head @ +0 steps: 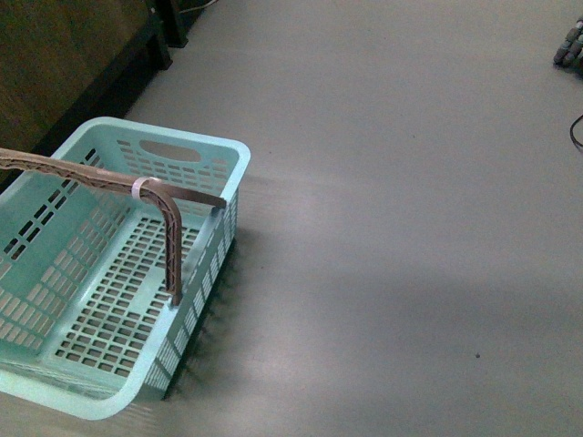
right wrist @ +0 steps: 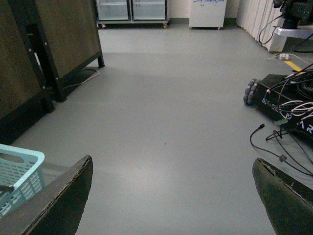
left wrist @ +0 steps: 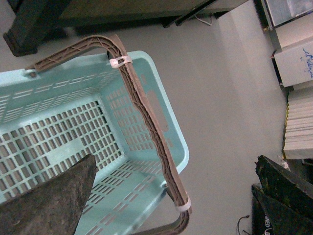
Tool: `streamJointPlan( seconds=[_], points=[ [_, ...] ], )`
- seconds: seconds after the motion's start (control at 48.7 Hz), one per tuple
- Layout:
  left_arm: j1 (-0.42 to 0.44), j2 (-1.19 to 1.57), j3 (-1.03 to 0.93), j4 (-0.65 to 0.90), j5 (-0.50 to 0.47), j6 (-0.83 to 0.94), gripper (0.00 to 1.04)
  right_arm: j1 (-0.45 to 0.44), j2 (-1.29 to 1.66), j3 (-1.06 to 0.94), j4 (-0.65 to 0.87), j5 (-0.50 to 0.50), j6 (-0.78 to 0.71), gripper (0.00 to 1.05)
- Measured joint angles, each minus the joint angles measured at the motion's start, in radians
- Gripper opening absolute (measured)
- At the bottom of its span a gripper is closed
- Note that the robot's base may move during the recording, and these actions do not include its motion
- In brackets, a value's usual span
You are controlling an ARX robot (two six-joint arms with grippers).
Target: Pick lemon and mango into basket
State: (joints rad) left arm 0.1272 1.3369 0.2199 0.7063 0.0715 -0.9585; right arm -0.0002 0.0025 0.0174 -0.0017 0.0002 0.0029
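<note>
Fingers: left gripper [left wrist: 174,160] spread wide, empty; right gripper [right wrist: 171,161] likewise. basket [head: 182,138] lower left of front frame, empty. lemon, mango not visible. Nothing done; both picks remain.

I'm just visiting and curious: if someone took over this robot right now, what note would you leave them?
Left gripper: open, holding nothing, looking down into the basket.
Right gripper: open, holding nothing, facing the floor.
Basket: on the floor, nothing in it.
Lemon and mango: not in any view.
Done: nothing yet.
Left: find both fruits and put them in the basket.
</note>
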Motion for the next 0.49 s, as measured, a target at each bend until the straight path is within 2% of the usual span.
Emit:
streamJointPlan(
  seconds=[0.123,0.226,0.493],
  points=[
    [-0.034,0.257,0.107,0.103,-0.01,-0.056,0.98,0.0,0.0,0.0,0.0,0.0,0.0,0.96],
    [-0.08,0.478,0.227,0.126,-0.027,-0.101,0.98,0.0,0.0,0.0,0.0,0.0,0.0,0.96],
    [-0.152,0.724,0.442,0.13,-0.066,-0.161,0.98,0.0,0.0,0.0,0.0,0.0,0.0,0.96]
  ],
)
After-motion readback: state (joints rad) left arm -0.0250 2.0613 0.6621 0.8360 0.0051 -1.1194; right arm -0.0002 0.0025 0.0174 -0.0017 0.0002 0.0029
